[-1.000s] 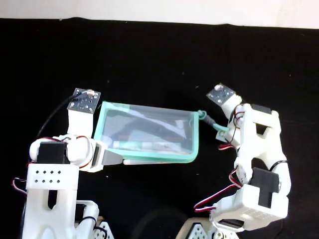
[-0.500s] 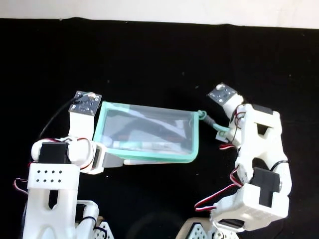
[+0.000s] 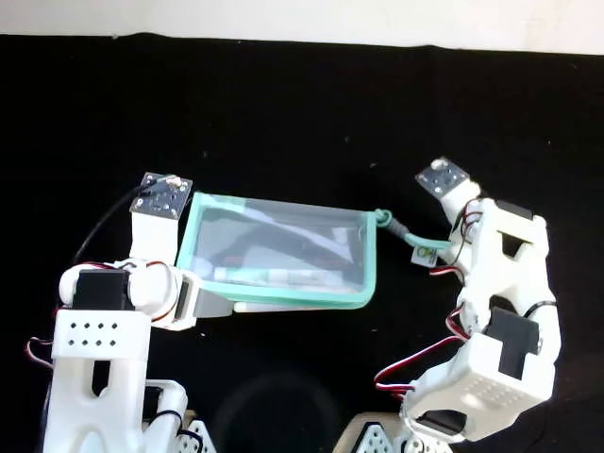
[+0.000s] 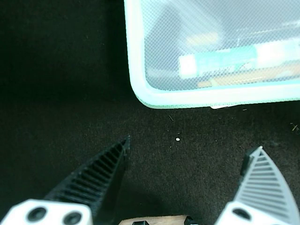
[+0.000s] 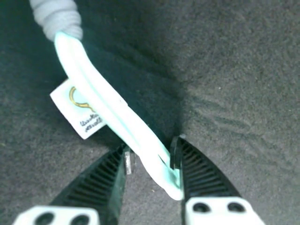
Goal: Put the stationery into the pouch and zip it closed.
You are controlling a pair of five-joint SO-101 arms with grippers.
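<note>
Rightward goes the right arm [image 3: 500,274] over the last second: its wrist now sits farther toward the right of the high view, and the strap [image 3: 408,238] it holds lies stretched out longer between it and the pouch [image 3: 278,250]. Pouch and left arm [image 3: 104,321] have kept their places.

In the high view the right arm stands folded at the lower right, wrist pointing to the upper left. The right gripper [image 5: 151,146] has its 2 jaws pinched on the pale green strap near its free end. A white label [image 5: 82,110] hangs from the strap's side farther along. The strap's other end meets the pouch's upper right corner.

On the left of the frame, the left arm rises from its base and bends in toward the pouch's lower left corner. The left gripper [image 4: 193,144] hangs with its 2 jaws spread wide, holding nothing, above the black table [image 3: 283,113] just beside the pouch's rounded corner.

Lying flat at the centre, slightly tilted, is the pouch with the stationery [image 4: 234,63] showing through its clear mesh face along the lower edge. Whether the zip is fully shut cannot be told.

Black table runs on above the pouch up to a pale strip [image 3: 302,17] along the top of the frame. More of it lies between the pouch's right edge and the right arm, crossed by the strap.
</note>
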